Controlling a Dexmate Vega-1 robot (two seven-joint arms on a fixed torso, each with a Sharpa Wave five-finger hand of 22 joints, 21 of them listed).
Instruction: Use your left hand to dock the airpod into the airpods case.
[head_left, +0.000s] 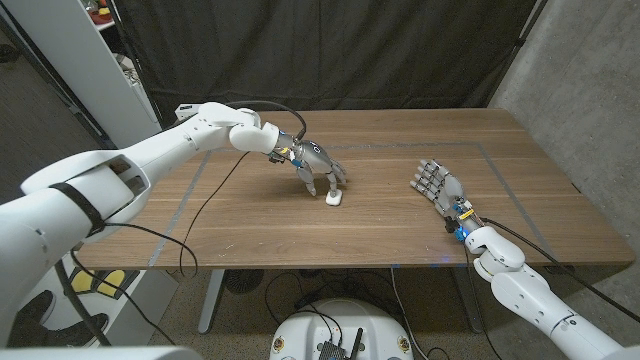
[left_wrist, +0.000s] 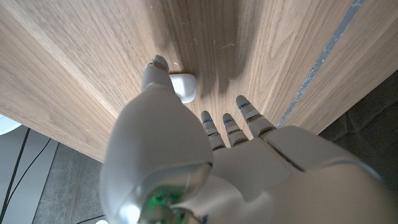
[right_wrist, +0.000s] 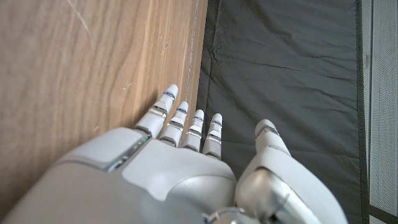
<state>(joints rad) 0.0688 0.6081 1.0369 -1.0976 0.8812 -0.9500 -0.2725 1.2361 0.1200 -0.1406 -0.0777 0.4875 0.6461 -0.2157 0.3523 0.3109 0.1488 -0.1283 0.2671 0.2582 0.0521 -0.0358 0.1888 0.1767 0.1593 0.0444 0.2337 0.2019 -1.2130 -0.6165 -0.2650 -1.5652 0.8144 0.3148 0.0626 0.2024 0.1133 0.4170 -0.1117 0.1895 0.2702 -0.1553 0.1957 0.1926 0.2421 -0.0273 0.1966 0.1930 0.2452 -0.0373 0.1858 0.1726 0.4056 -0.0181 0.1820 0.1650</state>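
Left hand (head_left: 316, 165): mine, reaching down over the middle of the table, fingers pointing at the wood, thumb tip beside the case; whether it pinches anything I cannot tell.
Airpods case (head_left: 334, 197): white, on the wooden table (head_left: 400, 230), right under my left fingertips.
Airpod: too small to make out.
Right hand (head_left: 437, 185): mine, well apart to the right, fingers straight and apart, holding nothing.

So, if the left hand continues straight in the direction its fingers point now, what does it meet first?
Most likely the white airpods case: the left hand points down toward it, fingertips right beside it. Under the case is only the wooden table. Whether they already touch, I cannot tell.
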